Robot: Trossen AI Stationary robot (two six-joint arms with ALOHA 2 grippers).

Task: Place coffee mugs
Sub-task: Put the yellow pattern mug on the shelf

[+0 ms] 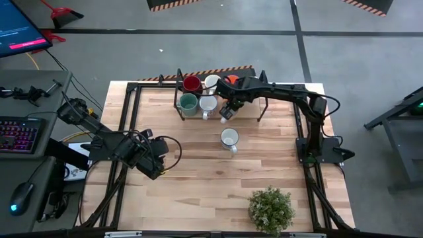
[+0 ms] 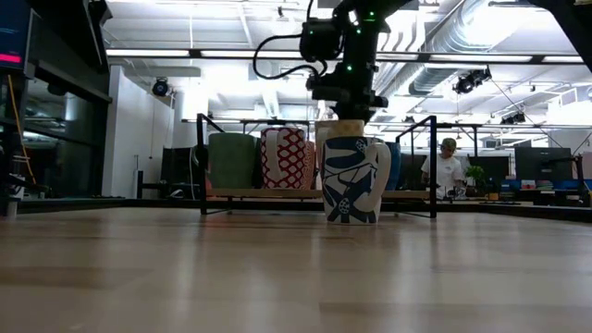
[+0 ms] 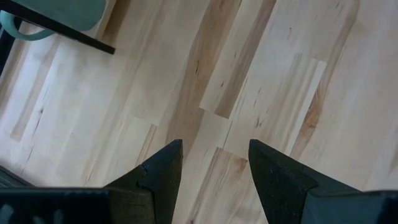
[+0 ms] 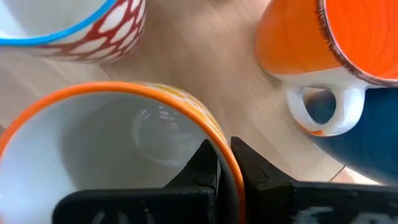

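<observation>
Right claw (image 4: pixel 225 163): closed on the rim of a white mug with an orange lip (image 4: pixel 118 149), 1 finger inside the wall and 1 outside; in the high view this claw (image 1: pixel 227 112) hung at the near edge of the rack.
Left claw (image 3: pixel 214 163): open and holding nothing, its 2 fingers spread above bare wood; the arm waited at the bench's near left (image 1: pixel 151 157).
Rack (image 1: pixel 177 98): a black frame at the far middle of the bench (image 1: pixel 198 178), with a dark red mug (image 1: pixel 192 83), a teal green mug (image 1: pixel 188 102) and 2 white mugs (image 1: pixel 208 104) visible in it.
Neighbours of the gripped mug: an orange mug (image 4: pixel 323 43) with a white handle, a blue mug (image 4: pixel 367 149) beside it, and a red-patterned mug with a blue lip (image 4: pixel 68 31).
Loose mug: 1 white mug with blue leaf pattern (image 1: pixel 229 138) stood alone on the bench, near of the rack and apart from it; the low view showed it upright (image 2: pixel 351 179).
Progress: judged about midway; whether the gripped mug was going into or out of the rack could not be told.
Left to do: the gripped mug needed setting down and releasing; the loose mug likely needed handling too.
Plant (image 1: pixel 271 209): at the near right edge, well apart.
</observation>
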